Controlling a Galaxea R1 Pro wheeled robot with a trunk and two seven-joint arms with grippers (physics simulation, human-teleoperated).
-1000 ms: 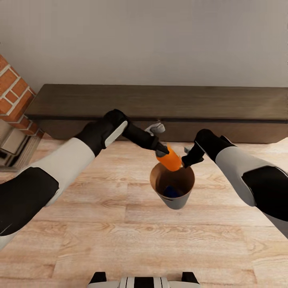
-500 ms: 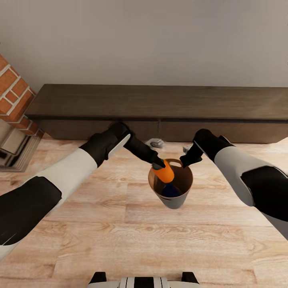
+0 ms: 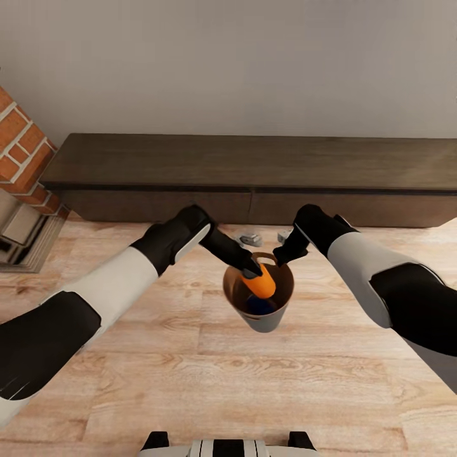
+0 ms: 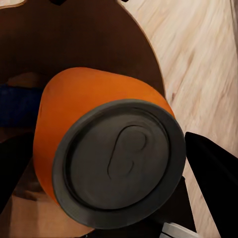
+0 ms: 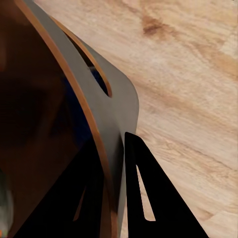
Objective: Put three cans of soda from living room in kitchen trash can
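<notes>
The pale grey trash can (image 3: 261, 322), brown inside, hangs above the wood floor, and my right gripper (image 3: 277, 257) is shut on its rim. One finger (image 5: 148, 198) lies outside the wall (image 5: 118, 116), just below the slot handle (image 5: 94, 69). My left gripper (image 3: 252, 271) is shut on an orange soda can (image 3: 261, 284), tilted and sitting inside the bin's mouth. Its grey top (image 4: 119, 163) faces the left wrist camera, with the orange body (image 4: 94, 96) behind. A blue can (image 3: 257, 306) lies at the bin's bottom (image 4: 17, 106). The second orange can is out of view.
A long dark wood low cabinet (image 3: 254, 165) runs along the pale wall ahead. A brick fireplace (image 3: 19, 152) stands at the left. Light plank floor (image 3: 190, 381) spreads around and below the bin. My base (image 3: 228, 444) shows at the bottom edge.
My right arm has moved a little to the left with the bin. The orange can has gone from above the rim down into the bin's mouth.
</notes>
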